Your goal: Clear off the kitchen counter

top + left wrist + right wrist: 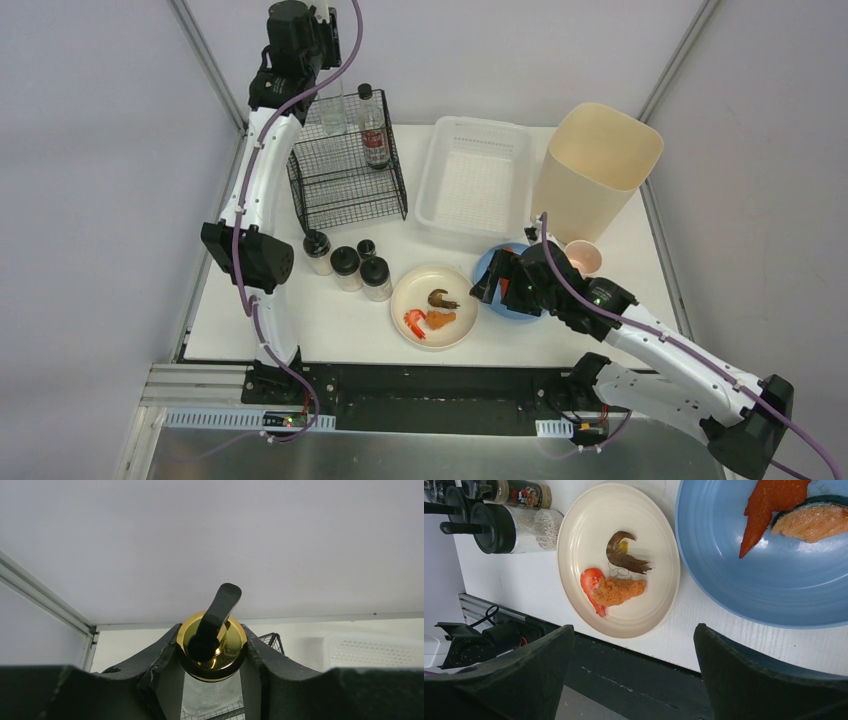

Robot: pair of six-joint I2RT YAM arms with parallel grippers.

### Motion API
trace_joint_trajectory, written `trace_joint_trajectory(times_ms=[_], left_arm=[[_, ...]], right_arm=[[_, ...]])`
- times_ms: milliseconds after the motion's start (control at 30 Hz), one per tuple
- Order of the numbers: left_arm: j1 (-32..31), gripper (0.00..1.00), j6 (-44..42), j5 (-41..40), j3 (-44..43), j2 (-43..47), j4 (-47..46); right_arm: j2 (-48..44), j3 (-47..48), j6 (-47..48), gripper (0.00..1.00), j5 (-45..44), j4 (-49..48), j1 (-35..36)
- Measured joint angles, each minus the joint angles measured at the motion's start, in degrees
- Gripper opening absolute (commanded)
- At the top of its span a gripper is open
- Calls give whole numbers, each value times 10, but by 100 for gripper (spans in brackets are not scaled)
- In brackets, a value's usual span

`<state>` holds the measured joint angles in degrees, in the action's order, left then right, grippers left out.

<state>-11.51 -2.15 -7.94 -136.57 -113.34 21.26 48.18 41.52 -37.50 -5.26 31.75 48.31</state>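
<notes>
White and matte, worktop (330, 325) across the middle of the top view, long axis left to right, far from cleared. Crowded with:
- wire rack (345, 175) at upper left
- basket (470, 180) and tall bin (595, 160) at upper right
- shakers (347, 268) left of centre
- cream plate (433, 305) at centre
- blue plate (744, 580) just right of the cream one
- pink cup (585, 257) near the bin's foot

Left pincer (212, 662) raised high at upper left of the top view, clenched on the neck of a gold-collared bottle (212, 640). Black spout pointing up the wrist frame, rack wire directly beneath. Judged as a drop into the rack, not yet let go.

Right pincer (633, 630) released, jaws wide, grasping nothing. Hovers over the near side of the worktop, which lies straight below it. Blue plate toward upper right of the wrist frame, cream plate toward upper left.

Nearer arm for both plates: the right. Left arm well apart and occupied.

Likely next call: descend onto a food piece or a plate rim, then carry toward upper right. Risk: food sliding on the glazed surface.
</notes>
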Motion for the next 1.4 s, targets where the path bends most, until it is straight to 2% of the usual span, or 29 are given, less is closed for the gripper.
trace_joint_trajectory(times_ms=[267, 500, 1000, 1367, 1400], left_arm=[[0, 0, 22, 0, 125, 15, -36], [0, 0, 46, 1, 178, 19, -52], [0, 0, 62, 0, 335, 88, -132], [0, 0, 76, -2, 368, 90, -146], [0, 4, 78, -2, 368, 90, -146]], right_arm=[[2, 0, 0, 93, 2, 0, 0], [-1, 0, 0, 93, 2, 0, 0], [3, 0, 0, 92, 6, 0, 1], [2, 0, -12, 92, 6, 0, 7], [2, 0, -13, 92, 6, 0, 8]])
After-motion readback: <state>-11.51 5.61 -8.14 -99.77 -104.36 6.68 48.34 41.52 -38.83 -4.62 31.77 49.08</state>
